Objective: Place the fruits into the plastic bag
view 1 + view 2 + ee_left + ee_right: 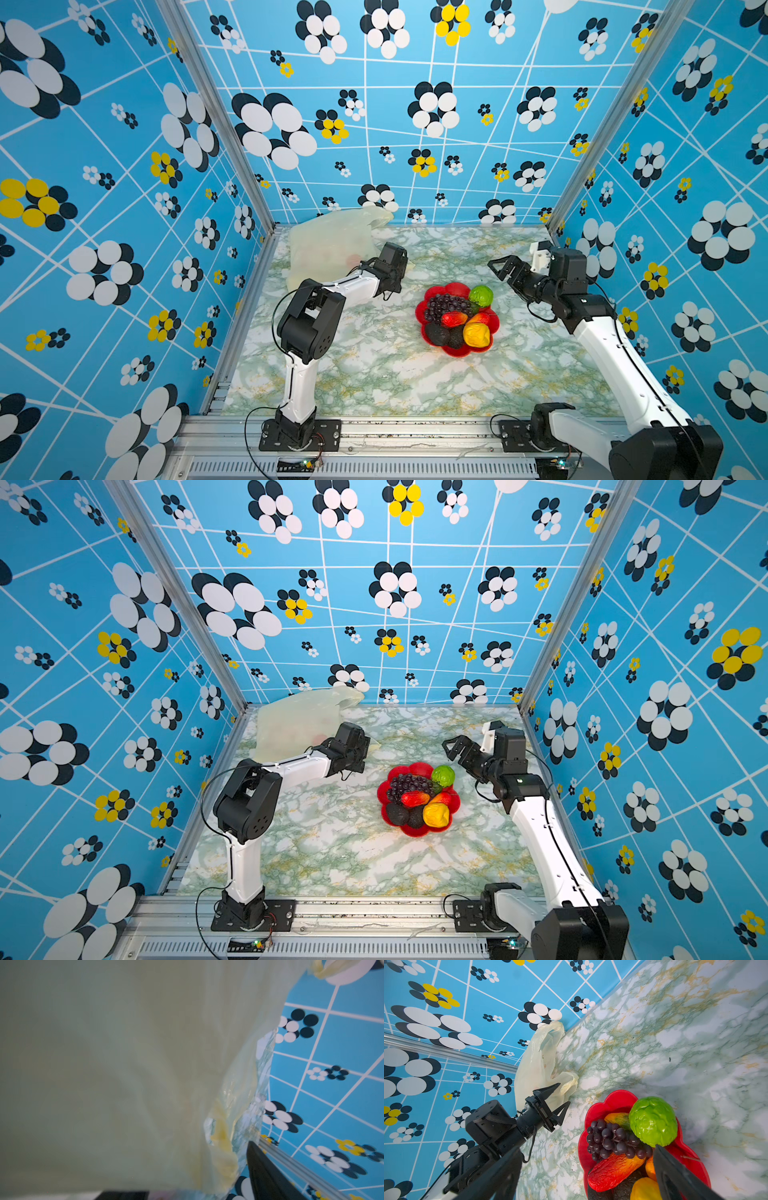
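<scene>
The fruits lie heaped on a red flower-shaped plate (pixel 420 319) right of the table's middle: purple grapes (pixel 446 304), a green round one (pixel 481 296), a red piece (pixel 454 319) and a yellow one (pixel 476 335). The plastic bag (pixel 328 245) (pixel 295 725) slumps in the far left corner. My left gripper (pixel 564 1093) (pixel 187 1178) is at the bag's near handle, its jaws apart with a fold of the bag (pixel 124 1064) between them. My right gripper (pixel 499 270) (pixel 586 1147) hovers open to the right of the plate, high over bare tabletop, with nothing in it.
Patterned blue walls with metal corner posts (pixel 232 137) close the table on three sides, and the bag leans against the back one. Marbled tabletop (pixel 374 365) shows in front of the plate and between the arms. Both arm bases are bolted to the front rail (pixel 415 432).
</scene>
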`<action>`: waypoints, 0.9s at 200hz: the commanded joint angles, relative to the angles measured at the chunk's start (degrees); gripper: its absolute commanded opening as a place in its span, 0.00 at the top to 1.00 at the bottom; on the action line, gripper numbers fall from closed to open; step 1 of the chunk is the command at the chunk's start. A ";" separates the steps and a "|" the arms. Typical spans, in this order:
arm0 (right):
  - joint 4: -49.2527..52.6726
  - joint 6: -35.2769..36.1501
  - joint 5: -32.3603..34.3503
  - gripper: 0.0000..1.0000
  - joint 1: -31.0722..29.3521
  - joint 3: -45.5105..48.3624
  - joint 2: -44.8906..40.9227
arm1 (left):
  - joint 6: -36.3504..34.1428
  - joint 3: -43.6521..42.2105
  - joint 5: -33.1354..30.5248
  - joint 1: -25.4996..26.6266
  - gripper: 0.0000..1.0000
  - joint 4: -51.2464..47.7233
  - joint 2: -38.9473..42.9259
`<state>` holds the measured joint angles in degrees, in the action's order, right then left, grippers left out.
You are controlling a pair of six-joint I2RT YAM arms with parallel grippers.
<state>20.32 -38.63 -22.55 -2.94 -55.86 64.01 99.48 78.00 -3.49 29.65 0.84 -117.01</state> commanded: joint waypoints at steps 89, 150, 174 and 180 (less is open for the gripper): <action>-1.82 -2.59 0.65 0.01 -0.11 0.24 -2.92 | -45.88 13.54 27.46 -5.30 1.00 -25.63 8.31; -2.83 2.46 4.23 0.01 -9.14 -5.71 -0.57 | -74.46 27.27 23.70 -5.83 1.00 -66.33 20.15; 2.72 9.30 8.56 0.01 -13.19 -11.12 2.63 | -79.27 29.76 26.08 -6.09 1.00 -72.29 22.98; 3.77 10.57 9.34 0.00 -13.94 -12.21 3.43 | -80.37 30.19 27.19 -6.00 1.00 -73.50 23.53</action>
<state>19.70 -35.86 -18.22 -14.15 -62.67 64.99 29.58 106.28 21.28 24.01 -58.41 -94.65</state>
